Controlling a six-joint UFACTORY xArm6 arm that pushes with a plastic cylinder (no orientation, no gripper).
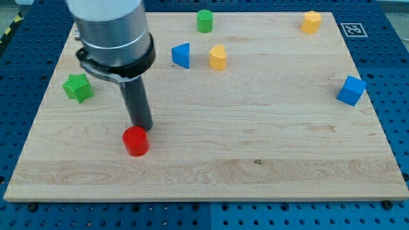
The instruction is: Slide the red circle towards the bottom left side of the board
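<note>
The red circle (135, 141) is a short red cylinder on the wooden board (255, 153), in the lower left part of the view. My tip (142, 128) stands just above and slightly right of the red circle, touching or nearly touching its upper edge. The dark rod rises from there to the arm's grey body at the view's top left.
A green star-shaped block (78, 87) lies at the left. A green cylinder (204, 21) is at the top centre. A blue block (181, 55) and a yellow block (218, 57) sit side by side. Another yellow block (311, 22) is top right, a blue cube (351, 90) at the right.
</note>
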